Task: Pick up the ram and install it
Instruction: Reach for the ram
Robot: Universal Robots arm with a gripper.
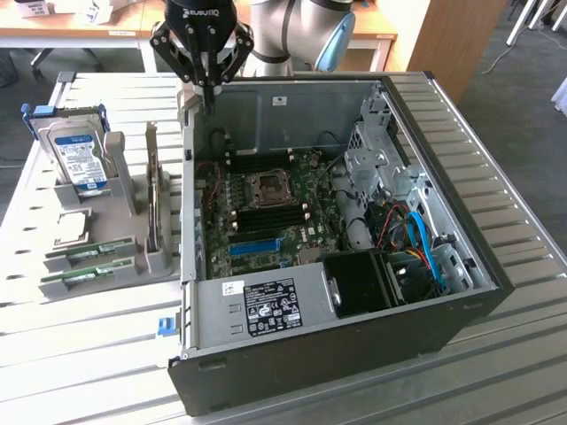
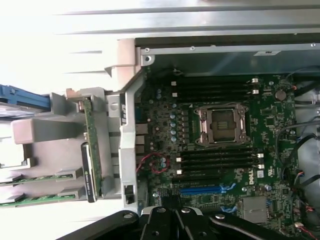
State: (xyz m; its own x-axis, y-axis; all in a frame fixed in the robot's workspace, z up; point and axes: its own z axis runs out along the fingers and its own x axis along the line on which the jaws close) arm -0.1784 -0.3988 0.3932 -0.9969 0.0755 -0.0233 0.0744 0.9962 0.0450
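Two green ram sticks (image 1: 89,252) (image 1: 84,276) stand on edge in the grey holder (image 1: 124,190) at the exterior view's left, beside the open computer case (image 1: 354,328). In the wrist view the same ram sticks (image 2: 40,176) (image 2: 35,201) sit in that holder. My gripper (image 1: 210,96) hangs high above the case's rear left corner, shut, with nothing between its fingers. Seen from the wrist, the gripper (image 2: 172,202) points down over the motherboard (image 2: 165,125). The black memory slots (image 1: 266,217) (image 2: 220,162) flank the processor socket (image 1: 268,186).
A blue-labelled hard drive (image 1: 78,155) stands in the holder, with a silver processor chip (image 1: 73,226) below it and an upright card (image 1: 158,199) near the case wall. Inside the case are a power supply (image 1: 266,305), a black fan (image 1: 359,283), cables (image 1: 416,235) and a drive cage (image 1: 376,159).
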